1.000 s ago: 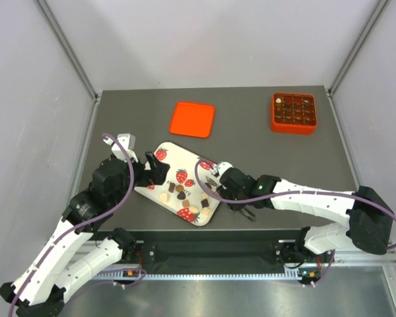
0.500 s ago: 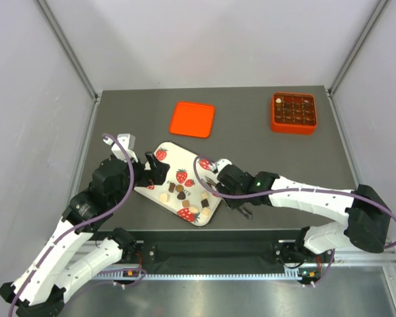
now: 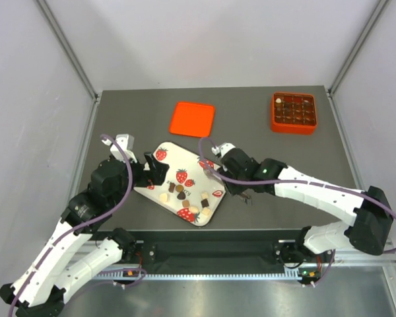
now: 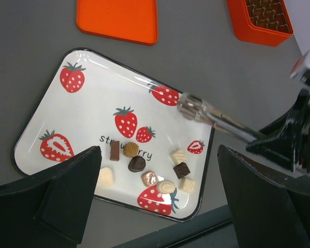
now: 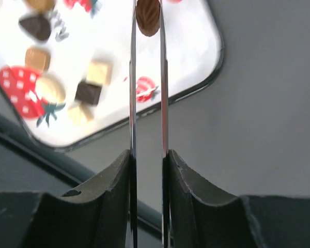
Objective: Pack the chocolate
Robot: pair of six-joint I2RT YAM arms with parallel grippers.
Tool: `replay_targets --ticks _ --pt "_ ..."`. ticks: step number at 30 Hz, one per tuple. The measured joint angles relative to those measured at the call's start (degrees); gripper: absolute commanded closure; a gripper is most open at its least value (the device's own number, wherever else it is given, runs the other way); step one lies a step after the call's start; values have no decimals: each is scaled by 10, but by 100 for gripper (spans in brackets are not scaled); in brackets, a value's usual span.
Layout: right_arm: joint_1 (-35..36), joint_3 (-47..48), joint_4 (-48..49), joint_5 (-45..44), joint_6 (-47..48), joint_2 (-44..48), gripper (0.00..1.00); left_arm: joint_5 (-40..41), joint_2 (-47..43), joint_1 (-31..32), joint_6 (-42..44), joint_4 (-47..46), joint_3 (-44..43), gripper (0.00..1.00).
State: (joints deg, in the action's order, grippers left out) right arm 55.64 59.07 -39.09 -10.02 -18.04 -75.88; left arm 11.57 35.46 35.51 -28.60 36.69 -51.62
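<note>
The right gripper (image 5: pixel 147 160) pinches a pair of metal tweezers (image 5: pixel 133 77), its fingers pressed in on the two blades. The tweezer tips hold one brown chocolate (image 5: pixel 148 18) over the right part of the white strawberry tray (image 4: pixel 41 119). The other chocolates (image 4: pixel 137 164) lie loose near the tray's front edge, and the left gripper (image 4: pixel 157 155) hangs to the left of them spread wide, holding nothing.
</note>
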Motion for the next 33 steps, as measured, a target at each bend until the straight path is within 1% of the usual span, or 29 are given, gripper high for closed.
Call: replay_targets --ticks 4,9,14,18,21,25,29,33 --pt "-69 38 -5 9 25 0 69 0 -1 0 0 0 0 1" --pt "-207 126 -10 14 58 -18 69 -2 -1 0 0 0 0 1" --pt "-359 233 4 19 76 -76 69 -4 3 0 0 0 0 1" --pt "-448 294 10 10 80 -141 68 -4 3 0 0 2 0 1" --pt "-493 327 9 6 80 -185 68 -4 2 0 0 3 0 1" --pt "-530 357 9 3 80 -236 66 -4 -2 0 0 5 0 1" --pt "-548 375 10 1 80 -269 66 -4 -2 0 0 6 0 1" --pt "-555 375 11 -1 80 -279 66 -4 -2 0 0 6 0 1"
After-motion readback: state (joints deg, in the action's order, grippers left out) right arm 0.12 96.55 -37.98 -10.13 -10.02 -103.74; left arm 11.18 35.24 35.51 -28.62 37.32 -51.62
